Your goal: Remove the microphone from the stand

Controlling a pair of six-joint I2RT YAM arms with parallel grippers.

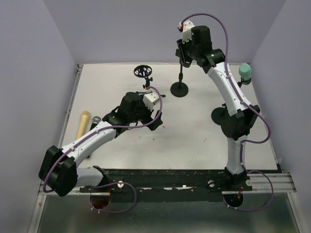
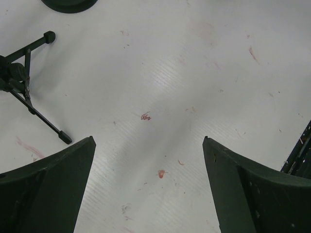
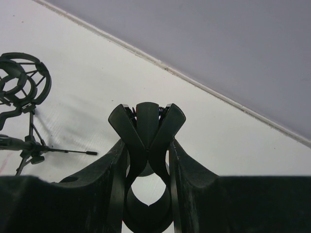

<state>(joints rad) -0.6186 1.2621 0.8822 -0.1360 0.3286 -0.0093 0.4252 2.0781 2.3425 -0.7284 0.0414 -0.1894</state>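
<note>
A black stand with a round base (image 1: pixel 180 89) stands at the back middle of the table. My right gripper (image 1: pixel 184 54) is shut on its spring clip (image 3: pixel 146 127); the clip's ring is empty. A teal-headed microphone (image 1: pixel 245 72) sits upright in a second stand (image 1: pixel 221 116) at the right, behind my right arm. A yellow-handled microphone (image 1: pixel 83 123) lies flat at the table's left. My left gripper (image 1: pixel 154 121) is open and empty, hovering over bare table (image 2: pixel 148 141).
A small tripod stand with an empty round shock mount (image 1: pixel 143 72) stands left of the round-base stand; its legs show in the left wrist view (image 2: pixel 29 92) and its mount in the right wrist view (image 3: pixel 22 80). Walls close in the back and sides.
</note>
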